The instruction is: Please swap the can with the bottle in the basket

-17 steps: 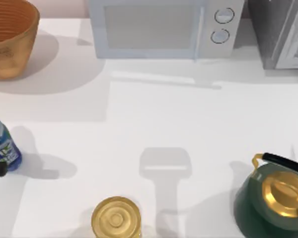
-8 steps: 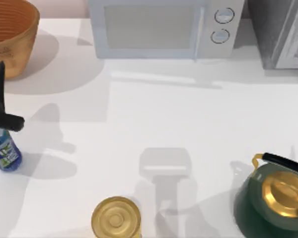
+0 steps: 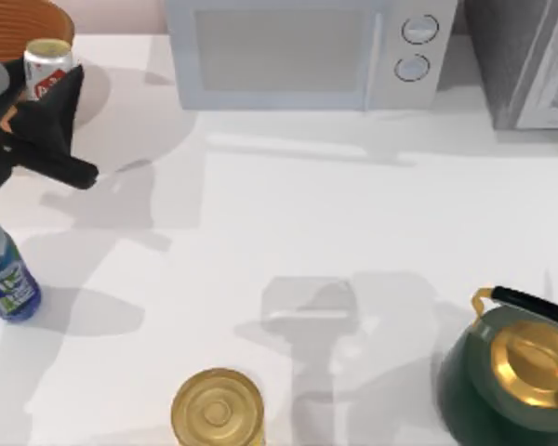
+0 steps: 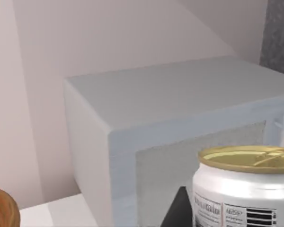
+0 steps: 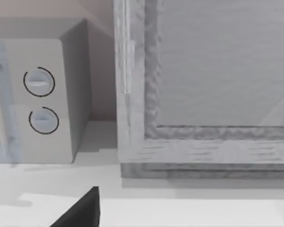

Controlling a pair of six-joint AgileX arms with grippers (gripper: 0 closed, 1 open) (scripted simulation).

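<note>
Bright, even rendered light; soft grey shadows spread across white surface (image 3: 353,214) beside bottle (image 3: 6,276), kettle (image 3: 511,372); no glare; slight overall softness.

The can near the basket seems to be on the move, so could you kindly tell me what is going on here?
The left end effector holds the can up beside the woven basket at the table's back left corner, to the left of the microwave. The blue bottle stands on the table at the left edge, outside the basket. A gold tin and a green kettle sit along the front.
</note>
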